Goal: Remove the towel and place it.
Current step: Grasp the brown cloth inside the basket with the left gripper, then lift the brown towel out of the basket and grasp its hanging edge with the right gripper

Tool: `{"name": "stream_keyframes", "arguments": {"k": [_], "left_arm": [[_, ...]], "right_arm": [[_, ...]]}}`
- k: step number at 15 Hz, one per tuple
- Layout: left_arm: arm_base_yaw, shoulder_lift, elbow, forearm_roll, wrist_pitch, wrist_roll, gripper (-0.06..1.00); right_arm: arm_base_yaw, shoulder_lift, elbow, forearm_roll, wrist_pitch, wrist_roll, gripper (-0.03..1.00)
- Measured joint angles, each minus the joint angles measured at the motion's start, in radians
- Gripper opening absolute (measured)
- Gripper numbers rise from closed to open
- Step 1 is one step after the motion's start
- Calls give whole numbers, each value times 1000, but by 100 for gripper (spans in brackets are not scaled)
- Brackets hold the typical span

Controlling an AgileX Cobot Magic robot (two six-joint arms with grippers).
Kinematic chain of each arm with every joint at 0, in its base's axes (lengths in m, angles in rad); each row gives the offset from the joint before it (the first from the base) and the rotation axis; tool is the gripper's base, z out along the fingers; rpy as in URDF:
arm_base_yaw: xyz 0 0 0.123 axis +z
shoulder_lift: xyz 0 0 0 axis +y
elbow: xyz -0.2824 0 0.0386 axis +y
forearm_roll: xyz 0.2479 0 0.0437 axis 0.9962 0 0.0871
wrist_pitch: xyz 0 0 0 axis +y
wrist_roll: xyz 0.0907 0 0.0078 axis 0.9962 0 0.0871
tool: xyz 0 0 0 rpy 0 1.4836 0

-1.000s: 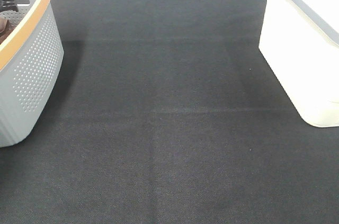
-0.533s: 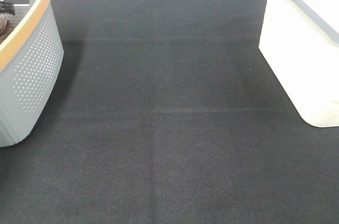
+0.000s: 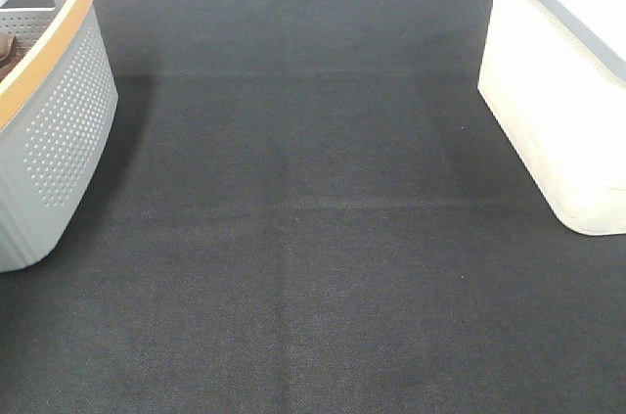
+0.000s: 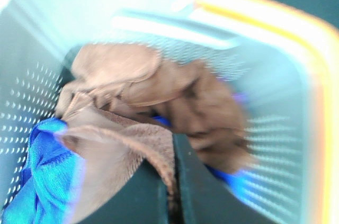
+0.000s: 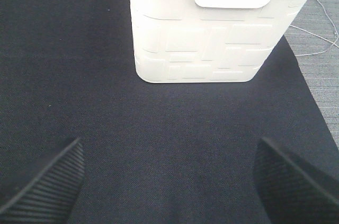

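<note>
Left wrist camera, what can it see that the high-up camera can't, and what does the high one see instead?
Only the left wrist view: the inside of the basket, with a blue cloth beside the towel. The left tool seems closed on a fold of the towel, though the picture is blurry.
Only the exterior high view: the white bin and the wide stretch of black mat.
Both: the grey basket with its orange rim, and the towel, which is just a brown sliver from high up.

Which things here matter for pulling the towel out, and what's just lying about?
Job: reddish-brown terry towel; left gripper, shut on it; grey perforated plastic basket with orange rim, holding it.
Lying about: crumpled blue cloth in the basket; white embossed plastic bin; black fabric mat; right gripper, open.
</note>
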Motion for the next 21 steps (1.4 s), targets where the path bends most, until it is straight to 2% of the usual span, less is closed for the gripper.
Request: {"name": "stream_keyframes", "arguments": {"k": [3,5,8,10,12,13,14,15,17,21], "left_arm": [[0,-109,0,-111,-1,51,0],[0,-187,0,-211,-42,76,0],[0,-285,0,-430,-141,173,0],[0,-313,0,-627,-212,275,0],[0,-316,0,-841,-240,395,0],[0,-316,0,-841,-240,395,0],[-4,-316,0,-945,-240,453,0],[-14,-316,0,-1006,-243,492,0],[-69,-316,0,-1056,-261,547,0],[-244,-316,0,-1059,-267,624,0]], "right_arm": [[0,0,0,0,0,0,82],[0,0,0,0,0,0,82],[0,0,0,0,0,0,82],[0,0,0,0,0,0,82],[0,0,0,0,0,0,82],[0,0,0,0,0,0,82],[0,0,0,0,0,0,82],[0,0,0,3,0,0,82],[0,0,0,9,0,0,82],[0,0,0,9,0,0,82]]}}
